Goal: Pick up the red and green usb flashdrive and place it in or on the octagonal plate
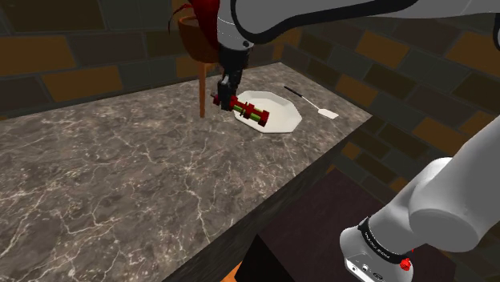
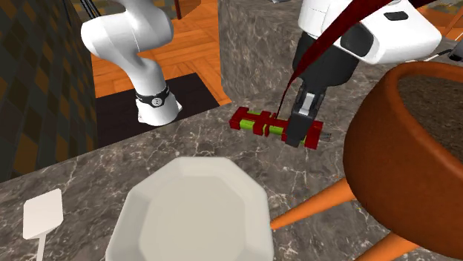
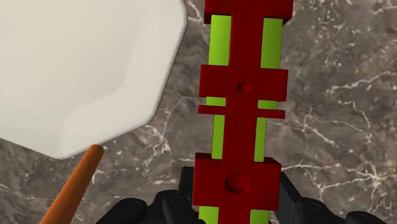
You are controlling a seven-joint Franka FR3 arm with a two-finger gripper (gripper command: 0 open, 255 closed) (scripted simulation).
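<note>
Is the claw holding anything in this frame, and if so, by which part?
Yes. The claw is shut on the red and green flash drive, clasping it across the red block near one end. The rest of the drive sticks out free.

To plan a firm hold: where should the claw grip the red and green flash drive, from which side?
Across its long edges, from above: the flash drive is a slim level bar. The claw clasps one end; the middle may balance better.
</note>
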